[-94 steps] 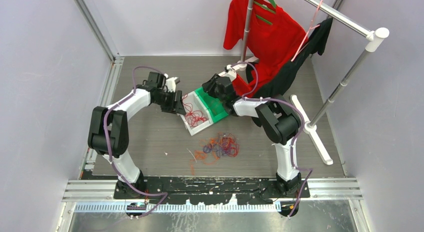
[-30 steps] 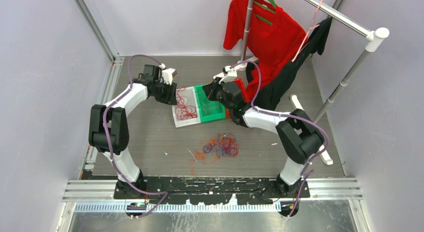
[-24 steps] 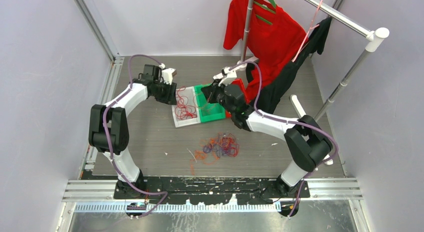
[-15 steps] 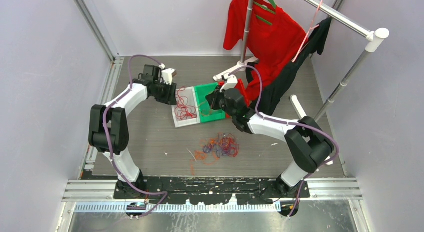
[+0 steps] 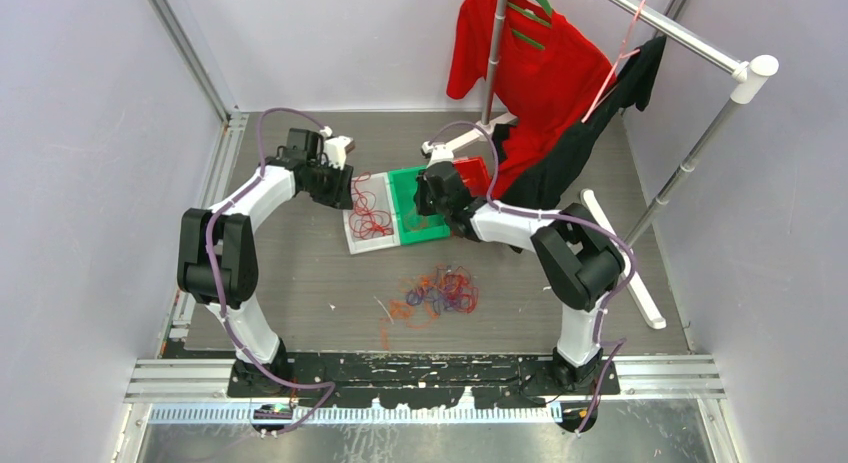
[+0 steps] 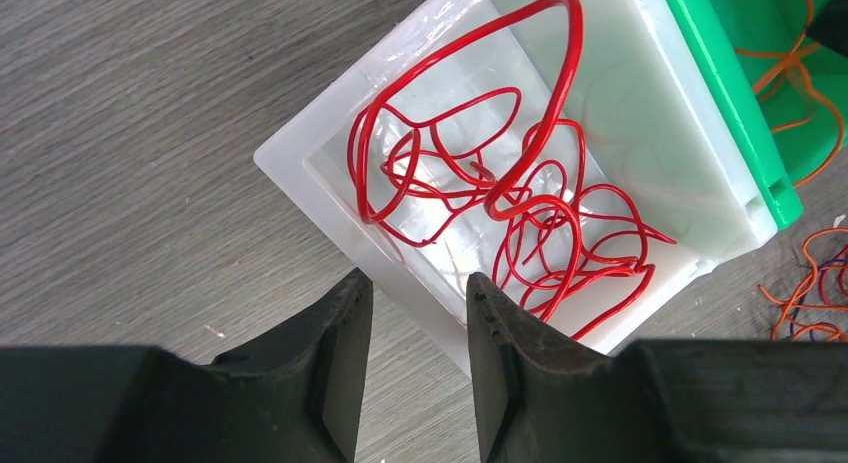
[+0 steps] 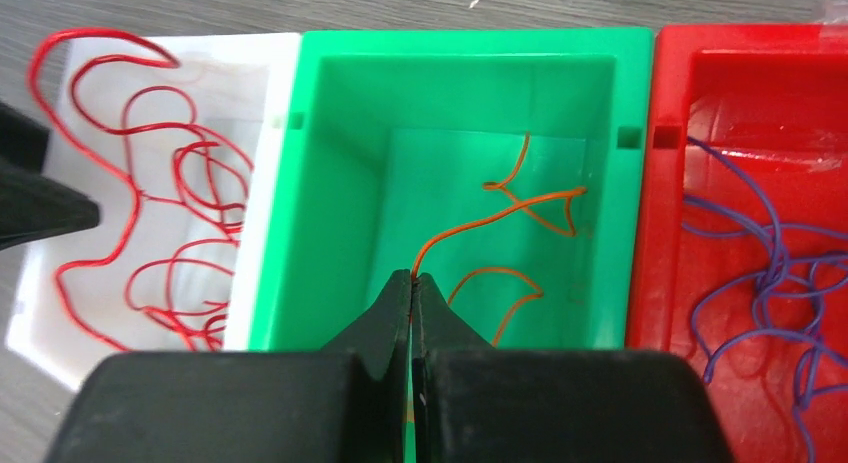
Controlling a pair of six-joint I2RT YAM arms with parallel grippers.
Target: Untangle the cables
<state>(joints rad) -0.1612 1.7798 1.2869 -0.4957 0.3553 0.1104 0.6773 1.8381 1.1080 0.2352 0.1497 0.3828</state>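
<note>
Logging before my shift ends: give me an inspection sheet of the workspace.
Surface: grey wood-grain table.
Job's things: red cables in white bin; orange cables in green bin; purple cables in red bin; mixed tangle loose on table.
Clutter: pale scraps beside the tangle.
End effectors: left end effector open over white bin's rim; right end effector shut on one of the orange cables.
Cables: lilac hoses along both arms.
Surroundings: garment rack holding red shirt, black garment.

Red cables [image 6: 545, 233] coil in the white bin [image 6: 290, 148], orange cables [image 7: 500, 212] in the green bin [image 7: 330, 233] to its right, and purple cables [image 7: 770, 273] in the red bin [image 7: 665, 183]. The near tangle [image 5: 440, 293] mixes all three colours. The table [image 5: 300, 273] is grey and wood-grained. The left tool [image 6: 420, 281] and right tool [image 7: 412, 280] are black.
</note>
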